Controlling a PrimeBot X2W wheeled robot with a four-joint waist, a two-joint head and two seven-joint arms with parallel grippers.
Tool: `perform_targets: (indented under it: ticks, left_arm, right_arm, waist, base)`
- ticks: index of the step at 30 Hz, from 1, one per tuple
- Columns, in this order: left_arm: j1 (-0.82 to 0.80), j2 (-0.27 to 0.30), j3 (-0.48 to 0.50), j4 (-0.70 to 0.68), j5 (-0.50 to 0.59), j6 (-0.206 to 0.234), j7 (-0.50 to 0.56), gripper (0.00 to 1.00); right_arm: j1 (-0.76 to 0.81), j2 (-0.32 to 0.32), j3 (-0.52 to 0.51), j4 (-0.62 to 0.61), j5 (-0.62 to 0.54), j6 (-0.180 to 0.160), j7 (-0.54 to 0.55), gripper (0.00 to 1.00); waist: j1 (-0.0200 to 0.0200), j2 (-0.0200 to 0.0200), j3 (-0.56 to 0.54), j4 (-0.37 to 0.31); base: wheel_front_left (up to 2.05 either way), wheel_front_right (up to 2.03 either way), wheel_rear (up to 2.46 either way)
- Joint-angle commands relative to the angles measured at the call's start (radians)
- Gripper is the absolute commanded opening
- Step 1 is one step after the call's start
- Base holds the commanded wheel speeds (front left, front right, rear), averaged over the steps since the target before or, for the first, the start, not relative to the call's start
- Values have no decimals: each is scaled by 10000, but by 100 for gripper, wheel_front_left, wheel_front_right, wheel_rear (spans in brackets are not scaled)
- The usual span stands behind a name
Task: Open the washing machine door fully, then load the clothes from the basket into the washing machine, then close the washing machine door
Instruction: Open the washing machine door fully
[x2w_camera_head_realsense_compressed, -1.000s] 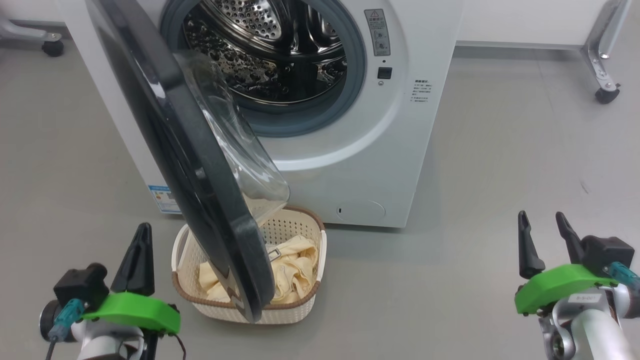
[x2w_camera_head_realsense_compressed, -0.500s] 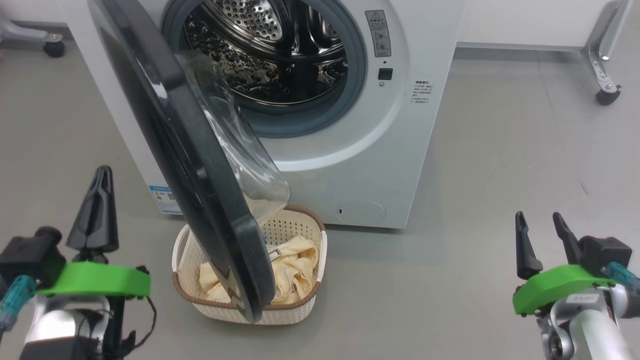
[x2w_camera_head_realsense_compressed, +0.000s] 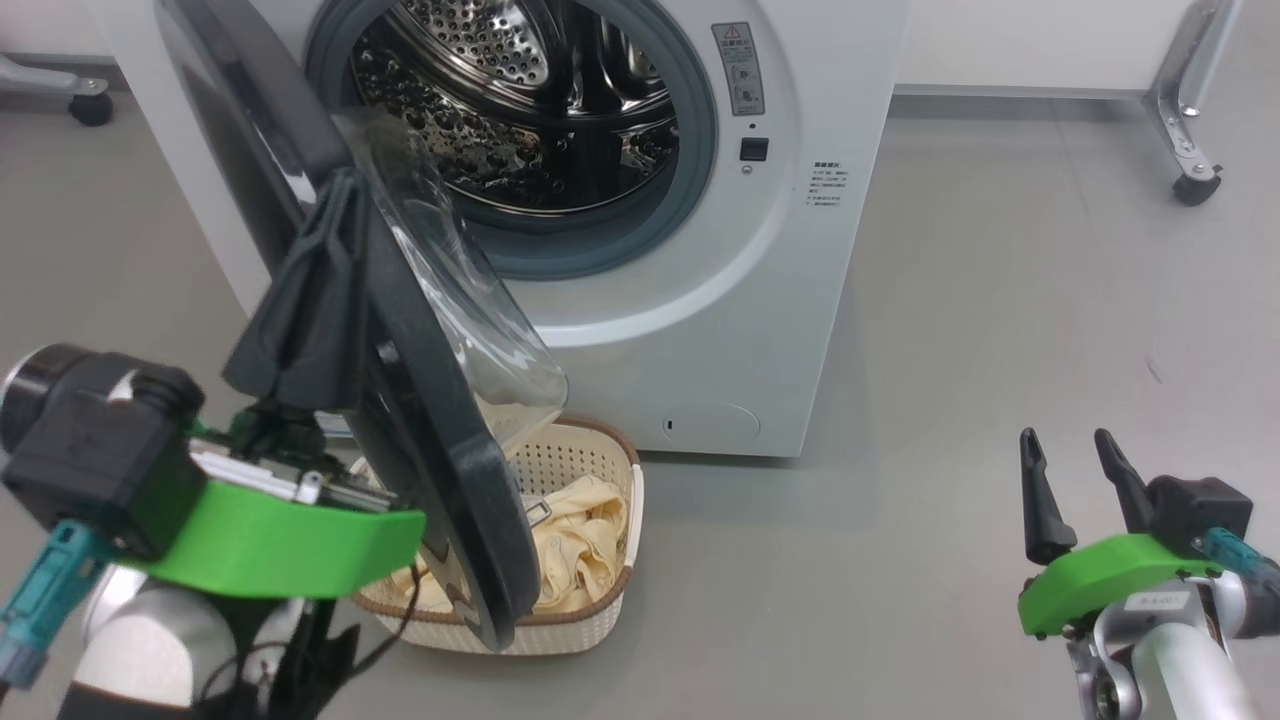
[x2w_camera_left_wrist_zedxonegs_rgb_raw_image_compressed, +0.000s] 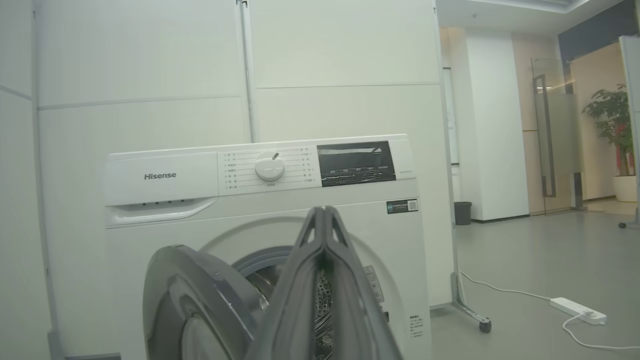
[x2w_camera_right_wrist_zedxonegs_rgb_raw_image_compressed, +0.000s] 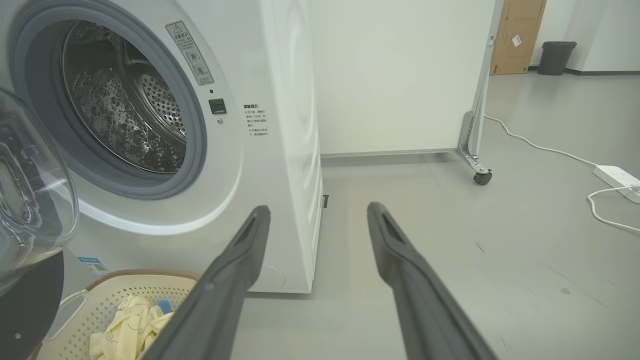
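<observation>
Washing machine door (x2w_camera_head_realsense_compressed: 430, 420) half-open, edge running 11-to-5 o'clock; left claw (x2w_camera_head_realsense_compressed: 338, 185) pinched shut at its 9 o'clock, possibly touching; right claw (x2w_camera_head_realsense_compressed: 1062, 437) spread wide, far off.

Bright even light; soft shadows; glints inside washing machine (x2w_camera_head_realsense_compressed: 700, 330); wrist-view edges bowed.

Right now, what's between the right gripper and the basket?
Nothing: bare grey floor from the right gripper to the basket, seen in the head view.
</observation>
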Motion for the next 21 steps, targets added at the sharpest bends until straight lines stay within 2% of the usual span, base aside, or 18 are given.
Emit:
perform_targets:
  ticks: [1,10,21]
  left_arm:
    - [-597,-15,-83,-718,2,-86,434,0]
    - [-378,-599,-1738,-1455,-359,-275,1570,0]
    - [431,-1071,-3581,-188,-691,-491,1381,0]
  right_arm:
    - [-249,-197,284,-276,49,102,-95,100]
    - [-229,-215,397,-279,87,102,-95,100]
    - [-240,-284,434,-313,122,102,-95,100]
  waist:
    - [0,0,-23,-73]
    - [0,0,-21,-301]
    - [0,0,76,-438]
  base:
    - [0,0,0]
    - [0,0,0]
    - [0,0,0]
